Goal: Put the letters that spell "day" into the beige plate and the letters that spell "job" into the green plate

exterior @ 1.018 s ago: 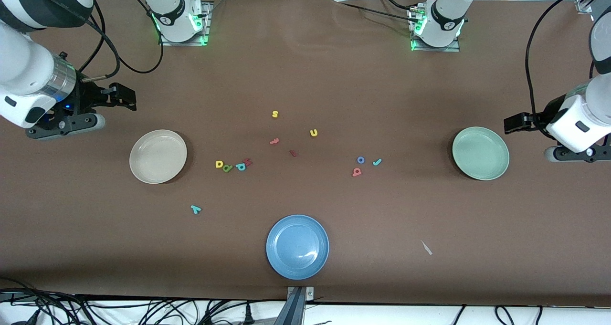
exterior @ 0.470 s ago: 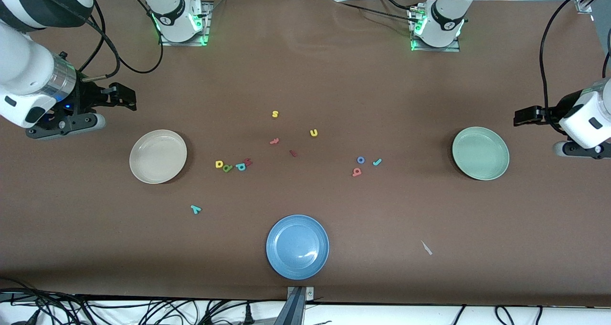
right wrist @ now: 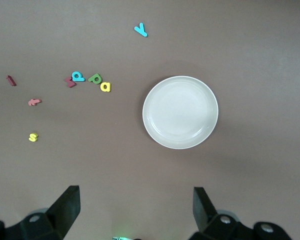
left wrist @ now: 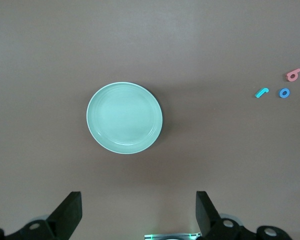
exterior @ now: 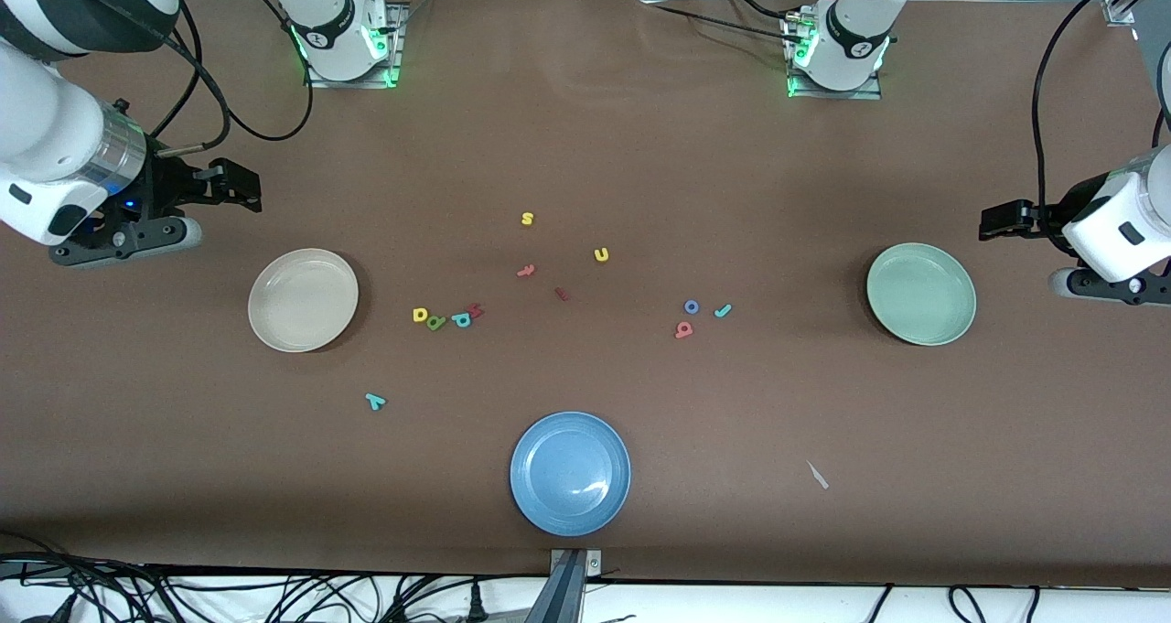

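On the brown counter [exterior: 640,147], the yellow d [exterior: 420,314] and green a [exterior: 435,322] lie touching in a short row running toward the teal p [exterior: 462,318], just beside the beige plate [exterior: 303,299]; the teal y [exterior: 375,401] lies apart, nearer the front camera, its stem slanting. Toward the left arm's end, the blue o [exterior: 692,306], teal j [exterior: 723,310] and salmon b [exterior: 683,329] cluster near one another, well apart from the green plate [exterior: 921,294]. None is between any jaws. The right gripper [right wrist: 135,210] hangs beside the beige plate, jaws spread wide and empty; the left gripper [left wrist: 137,212] hangs beside the green plate, likewise wide open, holding nothing. A blue plate [exterior: 570,473] sits nearest the camera.
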Controlling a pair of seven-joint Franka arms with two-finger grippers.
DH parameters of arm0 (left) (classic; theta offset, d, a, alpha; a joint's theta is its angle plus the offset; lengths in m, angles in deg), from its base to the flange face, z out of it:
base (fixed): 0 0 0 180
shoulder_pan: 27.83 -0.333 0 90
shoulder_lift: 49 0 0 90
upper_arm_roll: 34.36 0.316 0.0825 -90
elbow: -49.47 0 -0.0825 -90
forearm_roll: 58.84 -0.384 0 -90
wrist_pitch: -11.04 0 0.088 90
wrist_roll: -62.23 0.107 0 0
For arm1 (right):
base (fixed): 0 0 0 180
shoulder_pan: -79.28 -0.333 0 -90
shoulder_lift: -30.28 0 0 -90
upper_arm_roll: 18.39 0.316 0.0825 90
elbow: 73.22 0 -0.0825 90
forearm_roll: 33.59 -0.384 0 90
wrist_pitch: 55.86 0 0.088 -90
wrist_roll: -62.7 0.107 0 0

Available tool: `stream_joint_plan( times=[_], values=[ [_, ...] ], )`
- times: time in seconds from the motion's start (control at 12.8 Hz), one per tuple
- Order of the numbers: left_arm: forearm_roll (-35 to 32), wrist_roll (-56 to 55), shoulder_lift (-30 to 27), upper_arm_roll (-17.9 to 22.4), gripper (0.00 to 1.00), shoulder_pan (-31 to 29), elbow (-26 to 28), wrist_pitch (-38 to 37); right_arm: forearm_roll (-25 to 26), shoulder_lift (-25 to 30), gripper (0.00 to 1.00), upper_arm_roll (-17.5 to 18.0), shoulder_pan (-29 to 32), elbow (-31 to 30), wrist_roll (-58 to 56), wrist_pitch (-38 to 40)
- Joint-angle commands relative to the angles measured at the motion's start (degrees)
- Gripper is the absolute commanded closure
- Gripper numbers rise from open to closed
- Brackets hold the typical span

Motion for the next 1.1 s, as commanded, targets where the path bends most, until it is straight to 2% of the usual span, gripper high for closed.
stream_joint_plan(
  times=[0.0,0.23,0.86,1.02],
  values=[
    [2.1,1.4,-0.1,0.3,0.00,-1.5,-0.5,0.3,-1.1,0.2,0.00,0.2,0.1,1.0,0.8,1.2],
    [2.5,1.5,-0.2,0.3,0.01,-2.0,-0.3,-3.0,-1.1,0.2,0.00,0.2,0.1,1.0,0.8,1.2],
    [4.5,0.5,0.0,0.5,0.00,-2.4,-0.4,-2.9,-1.1,0.2,0.00,0.1,0.1,1.0,0.8,1.2],
    [5.9,-2.9,0.1,0.6,0.00,-2.9,-0.5,-2.9,-1.1,0.2,0.00,0.1,0.1,1.0,0.7,1.2]
  ],
)
